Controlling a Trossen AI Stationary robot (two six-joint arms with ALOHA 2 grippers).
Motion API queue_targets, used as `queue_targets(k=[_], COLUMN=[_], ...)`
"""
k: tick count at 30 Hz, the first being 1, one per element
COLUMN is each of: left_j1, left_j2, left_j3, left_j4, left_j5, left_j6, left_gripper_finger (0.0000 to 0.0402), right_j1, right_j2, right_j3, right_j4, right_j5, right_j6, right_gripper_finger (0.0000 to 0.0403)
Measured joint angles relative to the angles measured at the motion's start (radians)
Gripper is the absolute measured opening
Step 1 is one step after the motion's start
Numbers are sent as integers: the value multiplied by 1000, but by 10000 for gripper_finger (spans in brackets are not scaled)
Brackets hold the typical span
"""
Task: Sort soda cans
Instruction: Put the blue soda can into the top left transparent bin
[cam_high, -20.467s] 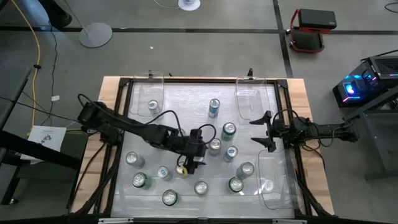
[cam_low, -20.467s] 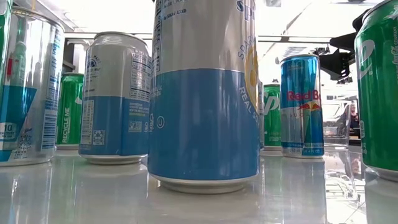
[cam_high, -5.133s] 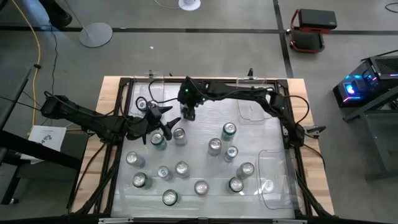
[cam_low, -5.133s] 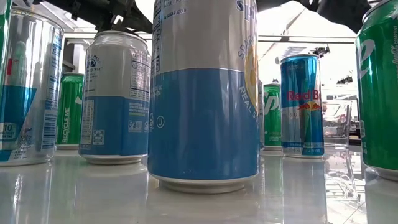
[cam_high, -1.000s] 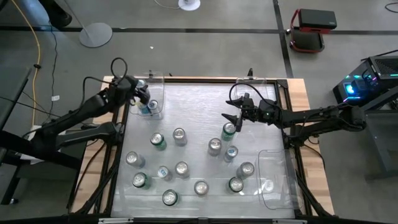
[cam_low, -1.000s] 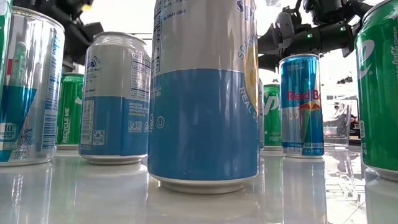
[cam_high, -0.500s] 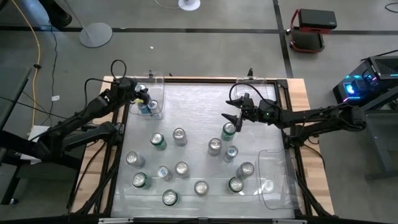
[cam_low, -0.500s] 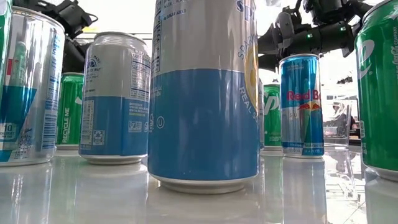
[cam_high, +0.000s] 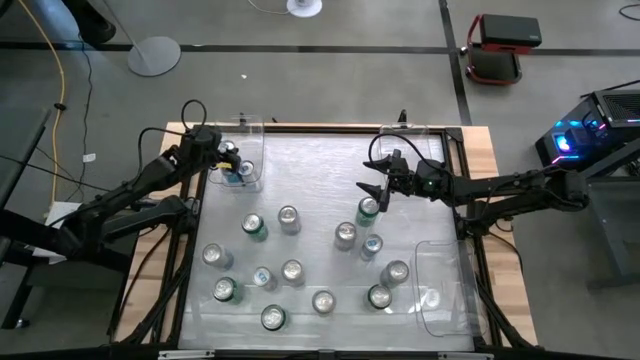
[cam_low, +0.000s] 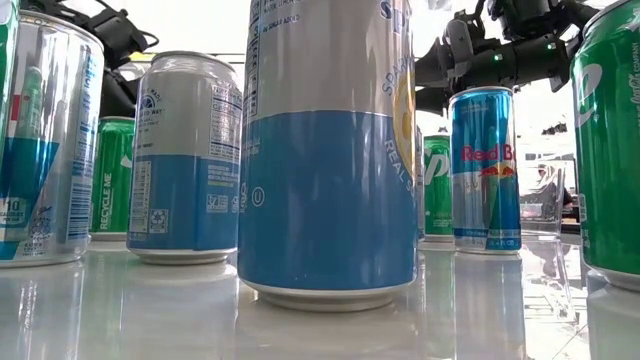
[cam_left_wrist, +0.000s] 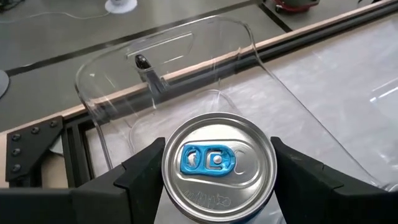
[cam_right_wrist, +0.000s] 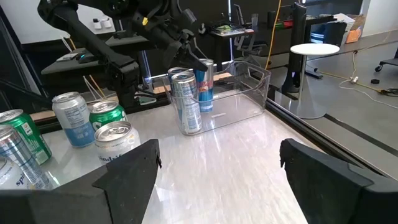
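Note:
My left gripper (cam_high: 230, 158) is over the clear bin (cam_high: 243, 135) at the table's far left, shut on a blue soda can with a silver top (cam_left_wrist: 216, 160). A slim silver-and-blue can (cam_right_wrist: 186, 102) stands in that bin beside it. Several more soda cans stand upright on the table, among them a green one (cam_high: 368, 208) and a blue one (cam_low: 483, 165). My right gripper (cam_right_wrist: 219, 149) hangs open above the table just beyond the green can, with nothing between its fingers. My left gripper has the can's upper side wall (cam_left_wrist: 169, 177) between its two fingers (cam_left_wrist: 140, 171), one on each side just below the rim. The fingers slant down from the table's left. The can stays upright inside the bin; whether its base rests on the bin floor I cannot tell.
Two more clear bins stand at the far right (cam_high: 405, 160) and the near right (cam_high: 440, 290). A large silver-and-blue can (cam_low: 330, 150) fills the low view. A black frame (cam_high: 200, 130) runs round the table, and bare table lies between the two far bins.
My left gripper has come down with the blue can into the far-left bin, swinging a long way toward the far-left corner and turning a lot. The can stays upright between the fingers.

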Motion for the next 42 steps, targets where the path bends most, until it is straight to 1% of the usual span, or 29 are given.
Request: queue_targets(k=[6, 15, 20, 23, 26, 29, 31, 33, 35, 37, 39, 40, 42], left_j1=[0, 0, 0, 0, -7, -31, -61, -105, -171, -257, -353, -402, -503], left_j2=[0, 0, -2, -3, -3, -4, -12, -23, -38, -45, -46, -45, -39], left_j3=[0, 0, 7, 54, 119, 188, 221, 239, 241, 241, 241, 241, 241], left_j4=[-7, -7, -7, -3, -3, 0, 4, 15, 33, 43, 55, 60, 62], left_j5=[11, 41, 40, 38, 38, 73, 111, 140, 154, 150, 118, 86, 9], left_j6=[-29, -38, -14, 18, 61, 81, 85, 85, 85, 79, 52, 33, -5], left_gripper_finger=[246, 286, 291, 292, 292, 292, 292, 291, 290, 288, 285, 284, 283], right_j1=[0, 0, 0, 0, 0, 0, 0, 1, 21, 65, 127, 160, 224], right_j2=[0, 0, 0, 0, 0, 0, 0, 0, 1, 9, 23, 33, 42], right_j3=[0, 0, 0, 0, 0, 0, 0, 0, 6, 36, 77, 103, 163], right_j4=[0, 0, 0, 0, -1, -13, -13, 16, 59, 69, 39, 17, -87], right_j5=[0, 0, 0, 0, -27, -27, -64, -153, -251, -308, -367, -397, -418], right_j6=[0, 0, 0, 8, 26, 27, 29, 19, 1, -57, -163, -213, -269], right_gripper_finger=[325, 325, 325, 325, 325, 325, 325, 325, 325, 325, 325, 325, 325])
